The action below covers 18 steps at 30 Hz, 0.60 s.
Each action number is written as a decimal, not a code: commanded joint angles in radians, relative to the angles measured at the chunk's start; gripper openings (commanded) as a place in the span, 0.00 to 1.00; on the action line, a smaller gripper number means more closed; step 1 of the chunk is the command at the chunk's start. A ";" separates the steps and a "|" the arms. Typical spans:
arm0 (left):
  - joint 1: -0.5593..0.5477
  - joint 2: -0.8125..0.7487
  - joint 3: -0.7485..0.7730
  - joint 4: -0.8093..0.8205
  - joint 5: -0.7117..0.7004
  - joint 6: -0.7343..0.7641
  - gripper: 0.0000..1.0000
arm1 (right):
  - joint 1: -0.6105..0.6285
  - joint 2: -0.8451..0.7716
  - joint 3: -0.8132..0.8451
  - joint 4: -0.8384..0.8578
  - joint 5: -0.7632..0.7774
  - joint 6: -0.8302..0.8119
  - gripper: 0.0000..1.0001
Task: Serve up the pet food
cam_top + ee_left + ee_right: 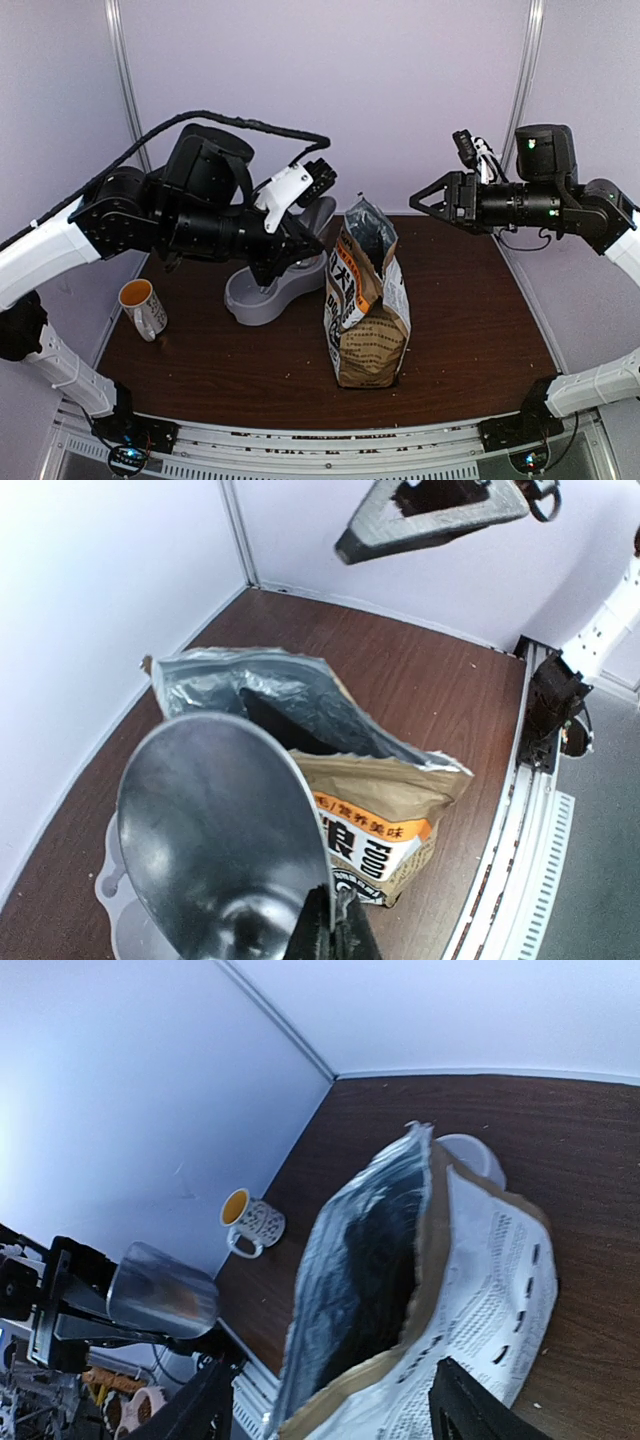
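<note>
The metal scoop (pixel 215 830) fills the near part of the left wrist view. Its handle is pinched at the bottom edge between the left jaws, which are closed tight on it. The scoop's hollow faces the camera and shows bare, shiny metal. Its rim points forward from the left jaws toward the torn mouth of the dog food bag (pixel 385 825).

The bag (pixel 366 310) stands upright on the brown tabletop (pixel 470 320), below and between the two sets of jaws, with its foil-lined top gaping. From the right wrist the opening (pixel 375 1260) is only a dark hollow. The pet food would be in there, but no pellets can be made out in any view.

The right jaws hang in the air above the tabletop, off to the bag's right, and are turned toward its mouth. They stand wide apart and hold nothing. Their two dark fingers (pixel 195 1405) frame the bag from the bottom of the right wrist view. From the left wrist, the same jaws appear as a dark triangle high above the bag.

The grey double bowl (pixel 262 298) sits on the tabletop just under the left jaws and beside the bag, on the side away from the right jaws. A patterned mug (pixel 143 307) stands well apart from both sets of jaws, near the tabletop's left edge.
</note>
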 commanded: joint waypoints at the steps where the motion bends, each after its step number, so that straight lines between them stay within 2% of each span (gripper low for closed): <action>1: -0.070 0.101 0.139 -0.193 -0.132 0.143 0.00 | 0.071 0.042 0.078 0.024 -0.116 0.060 0.68; 7: -0.096 0.164 0.195 -0.278 -0.206 0.186 0.00 | 0.138 0.073 0.056 0.087 -0.181 0.147 0.60; 9: -0.100 0.171 0.206 -0.287 -0.217 0.190 0.00 | 0.158 0.075 0.030 0.124 -0.182 0.170 0.60; 14: -0.118 0.177 0.212 -0.287 -0.215 0.206 0.00 | 0.187 0.105 0.008 0.143 -0.151 0.189 0.49; 18: -0.129 0.181 0.217 -0.285 -0.216 0.213 0.00 | 0.194 0.134 0.012 0.168 -0.148 0.201 0.46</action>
